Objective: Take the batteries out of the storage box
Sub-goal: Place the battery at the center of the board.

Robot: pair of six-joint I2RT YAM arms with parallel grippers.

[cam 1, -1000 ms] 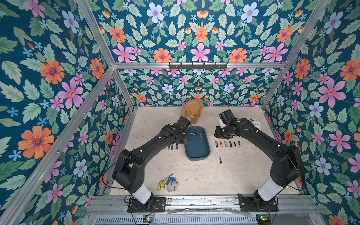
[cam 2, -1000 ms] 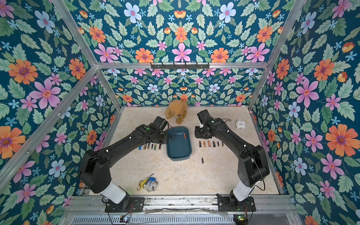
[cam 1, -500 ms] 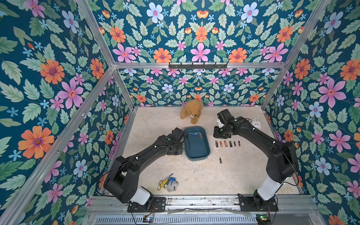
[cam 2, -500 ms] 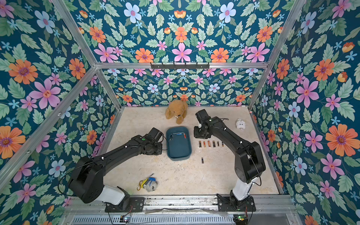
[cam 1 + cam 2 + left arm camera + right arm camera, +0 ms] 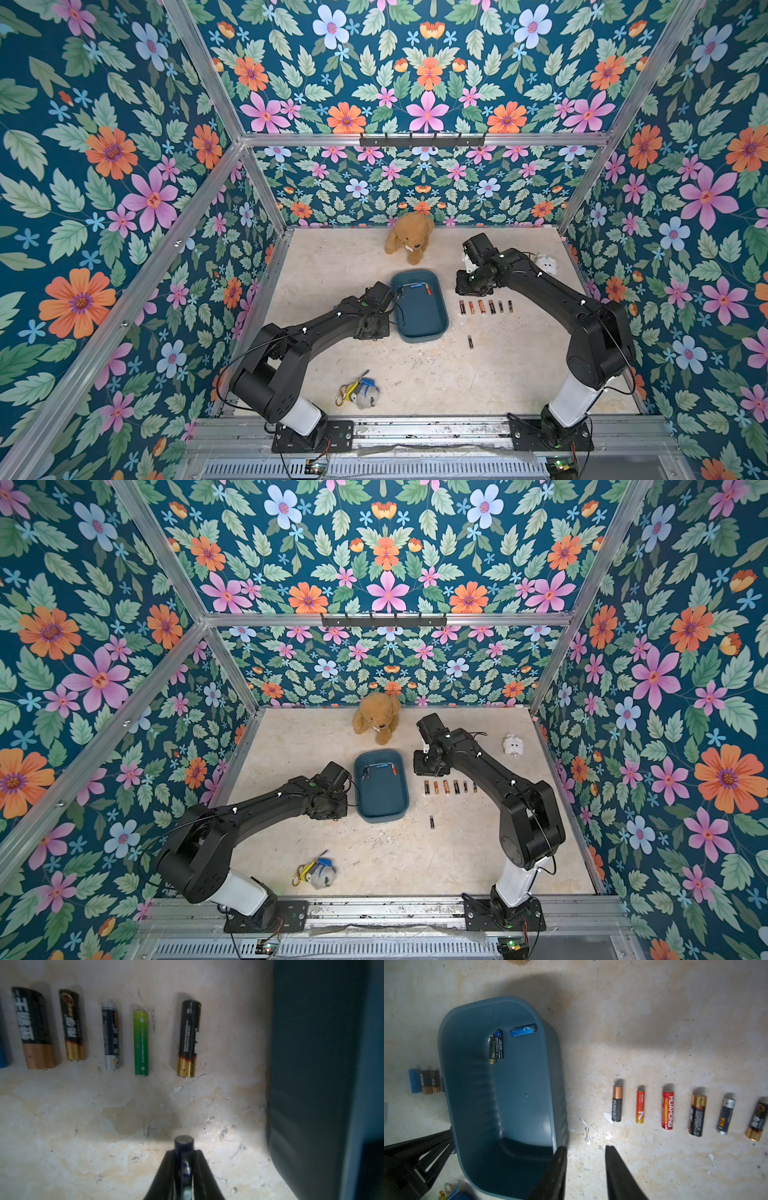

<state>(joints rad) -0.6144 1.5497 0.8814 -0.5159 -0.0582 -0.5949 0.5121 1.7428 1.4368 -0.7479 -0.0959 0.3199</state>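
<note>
At the storage box's point(image 5: 311, 1064) eight o'clock the left hand point(image 5: 184, 1157) clamps a dark battery point(image 5: 184, 1144); released askew, it could roll into the black-and-gold battery point(image 5: 189, 1036); right hand point(image 5: 585, 1148) apart, empty

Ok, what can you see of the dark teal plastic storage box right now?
The dark teal storage box is a shallow rectangular tray of smooth plastic with rounded corners and low walls. It sits flat on the beige table, just in front of the brown teddy bear. It is nearly empty: a few batteries, one blue, lie at the end nearest the bear. The left gripper, shut on a battery, hangs beside one long wall, apart from it.
</note>
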